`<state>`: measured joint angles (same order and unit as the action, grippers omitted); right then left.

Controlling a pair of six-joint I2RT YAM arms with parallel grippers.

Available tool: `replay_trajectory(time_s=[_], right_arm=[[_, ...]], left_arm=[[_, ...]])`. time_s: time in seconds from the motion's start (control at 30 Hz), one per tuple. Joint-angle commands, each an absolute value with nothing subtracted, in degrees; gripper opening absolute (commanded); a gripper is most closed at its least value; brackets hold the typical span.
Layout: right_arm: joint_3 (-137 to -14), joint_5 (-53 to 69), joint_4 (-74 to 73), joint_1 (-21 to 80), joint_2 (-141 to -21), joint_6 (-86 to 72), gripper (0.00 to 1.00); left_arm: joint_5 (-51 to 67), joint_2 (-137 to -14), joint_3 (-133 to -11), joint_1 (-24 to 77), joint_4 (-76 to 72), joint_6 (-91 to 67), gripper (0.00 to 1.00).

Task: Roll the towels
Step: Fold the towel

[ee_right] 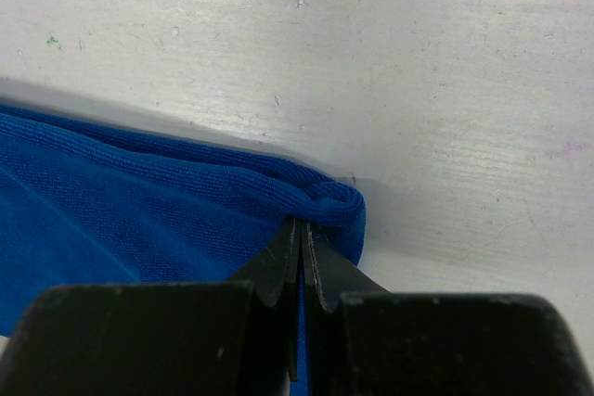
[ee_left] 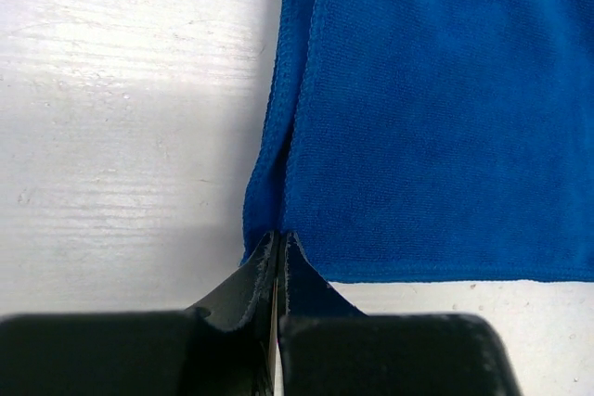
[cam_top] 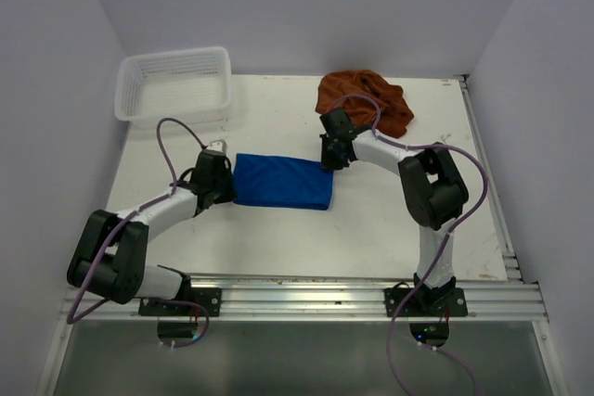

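A white table (cam_top: 278,248) is seen from above, with two arms fixed at its near edge. A white plastic mesh basket (cam_top: 176,114) is set at the far left corner of the table, well apart from both towels.

A bright blue soft cloth towel (cam_top: 283,183) is laid in the middle of the table, between the two arms. It is folded into a flat, long shape with more than one layer. No roll can be seen in it yet.

A rust-brown soft cloth towel (cam_top: 367,99) is left in a crumpled heap at the far edge of the table, behind the right arm. It is not spread out, not folded and not rolled. It is not touched by either gripper, though a cable of the right arm is seen passing in front of it.

The left gripper (cam_top: 230,189) is placed at the left end of the blue towel. In the left wrist view its fingers are pressed together on a near corner of the blue cloth (ee_left: 445,118), and the edge is pinched and pulled up a little at the left gripper (ee_left: 279,240).

The right gripper (cam_top: 328,162) is placed at the far right corner of the blue towel. In the right wrist view the thick folded corner of the cloth (ee_right: 121,220) is clamped between the closed fingers of the right gripper (ee_right: 303,229).

So the job is judged to be near its start. The blue towel is gripped at both ends, but the rolling is not yet done. The brown towel is left for later, and it must likely be laid flat first.
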<state>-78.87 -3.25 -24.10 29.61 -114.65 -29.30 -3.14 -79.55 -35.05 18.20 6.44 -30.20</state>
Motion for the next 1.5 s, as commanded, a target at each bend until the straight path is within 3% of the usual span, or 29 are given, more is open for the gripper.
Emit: replay_trajectory(time_s=[0.0,0.7,0.77,0.83,0.93,1.17,1.3,1.47], right_arm=[[-79.9,-3.7,-23.3,29.4,-116.9,-28.1,0.01],[-80.9,-3.6,-24.7,29.4,-117.2,-27.4,0.02],[-81.1,-3.1,-24.8,29.4,-117.1,-27.3,0.03],[-80.9,-2.2,-24.2,29.4,-116.2,-27.2,0.03],[-81.3,-0.3,-23.7,29.4,-115.2,-26.1,0.04],[-82.0,5.4,-24.2,29.4,-110.6,-23.4,0.15],[-81.0,5.6,-24.3,29.5,-106.7,-23.4,0.34],[-79.9,1.4,-26.8,29.7,-102.9,-24.4,0.42]], left_arm=[[-6.2,-76.6,-36.8,18.6,7.8,-29.9,0.00],[-10.1,-72.9,-31.0,18.6,6.9,-33.5,0.00],[-10.1,-73.1,-31.0,18.6,6.6,-33.7,0.24],[-9.6,-73.3,-31.0,18.6,6.0,-33.5,0.40],[-8.4,-73.0,-31.5,18.6,5.0,-33.2,0.55],[-7.4,-70.1,-33.7,18.6,5.6,-33.5,0.64],[-10.0,-66.5,-35.8,18.6,7.1,-33.1,0.67],[-10.4,-67.1,-39.6,18.6,5.5,-31.6,0.69]])
